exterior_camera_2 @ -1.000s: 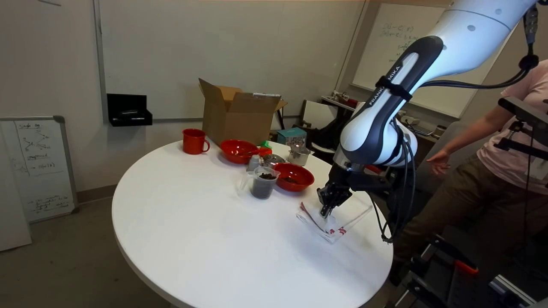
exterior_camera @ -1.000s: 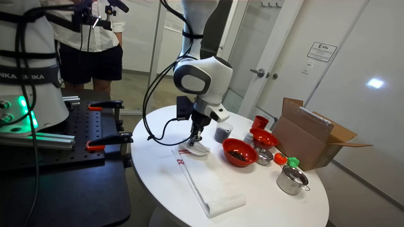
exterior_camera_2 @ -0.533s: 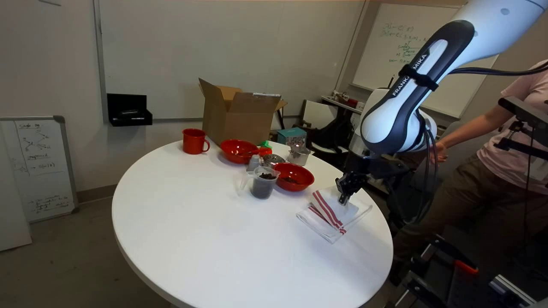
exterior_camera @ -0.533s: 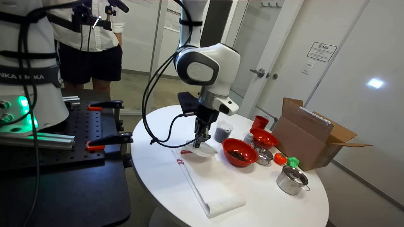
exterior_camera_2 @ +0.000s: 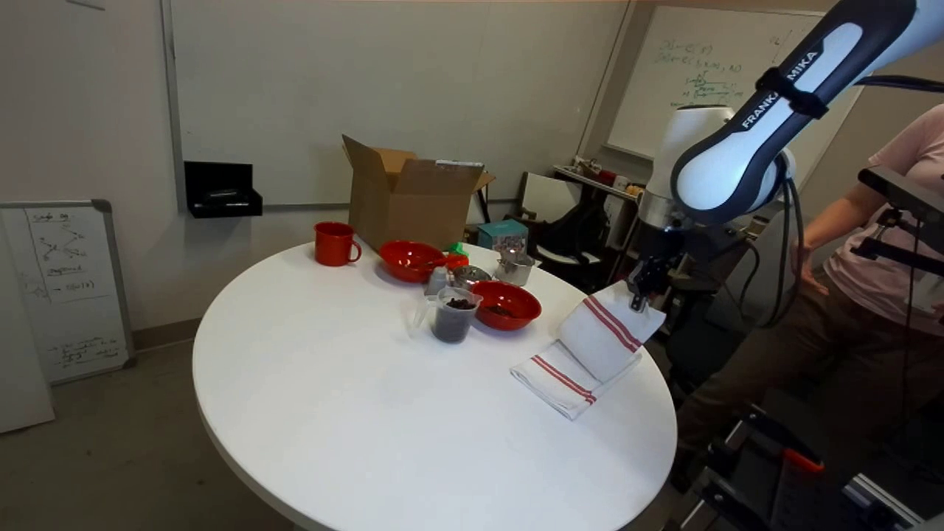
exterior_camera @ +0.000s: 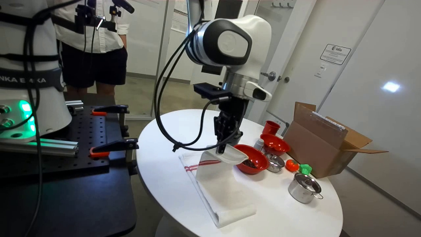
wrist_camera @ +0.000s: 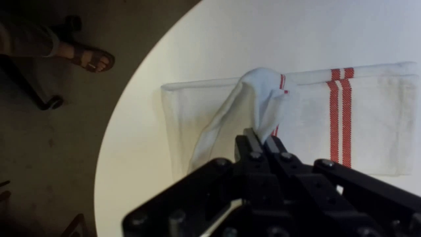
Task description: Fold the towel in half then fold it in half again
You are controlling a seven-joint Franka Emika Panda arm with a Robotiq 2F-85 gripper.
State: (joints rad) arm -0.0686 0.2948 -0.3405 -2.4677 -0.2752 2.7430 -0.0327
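While the claw (wrist_camera: 262, 140) clamps down on one end of the towel (wrist_camera: 306, 112), its fingertips drawn together with only thin cloth between them, that end stands up off the worktop (exterior_camera_2: 332, 405) as a loose flap, creased and bunched at the grip. Two red stripes cross the flap near its held edge, and another pair runs across the layers lying flat below, near the towel's outer end. The remainder lies in folded layers on the worktop, close to its rounded rim. Just beyond the towel sits a red bowl (exterior_camera_2: 509, 324) with dark bits (exterior_camera: 248, 163) in the bottom. Beside that bowl stands a clear measuring cup (exterior_camera_2: 451, 328), partly filled, and past it come a grey bottle (exterior_camera_2: 437, 281) and a second red bowl (exterior_camera_2: 402, 274). Near these, in an exterior view, lie a red tomato (exterior_camera: 292, 165) and a green lobed piece (exterior_camera: 305, 169), with a metal pot (exterior_camera: 301, 191) close to them. Farther away stands a red mug (exterior_camera_2: 334, 245), and behind the bowls rises a cardboard box (exterior_camera_2: 424, 214) with its flaps spread. Past the worktop a person (exterior_camera_2: 863, 258) in a pink top shows, and a broad whiteboard (exterior_camera_2: 391, 81) hangs behind the box.
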